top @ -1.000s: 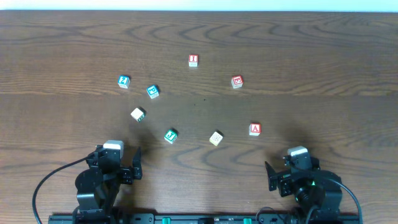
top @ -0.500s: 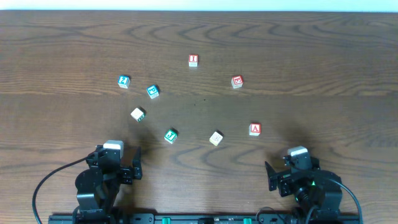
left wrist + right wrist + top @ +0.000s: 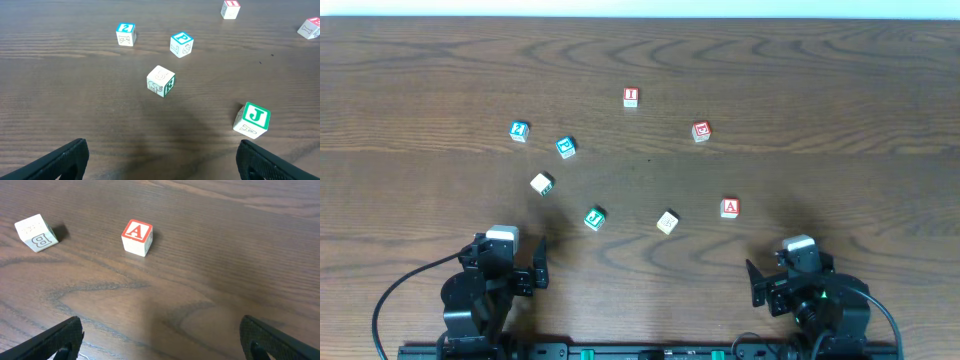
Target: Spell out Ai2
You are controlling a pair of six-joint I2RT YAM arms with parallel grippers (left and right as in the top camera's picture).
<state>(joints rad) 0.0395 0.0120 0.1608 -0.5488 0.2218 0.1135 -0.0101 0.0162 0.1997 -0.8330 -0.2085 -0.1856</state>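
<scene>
Lying well apart: A cube (image 3: 730, 207), I cube (image 3: 631, 97) (farthest), 2 cube (image 3: 519, 130).

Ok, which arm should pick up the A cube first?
Right. The A cube lies just ahead of the open right tool and shows in its wrist view. The left tool sits on the far side, nearer the 2 cube.

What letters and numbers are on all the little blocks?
"A" on the red A cube.
"I" on the red I cube.
"2" on the blue 2 cube.
"P" on the blue P cube.
"K" on the side of the K cube.
"J" on the green J cube.
"B" on the B cube.
The last red cube is too blurred to read.
</scene>
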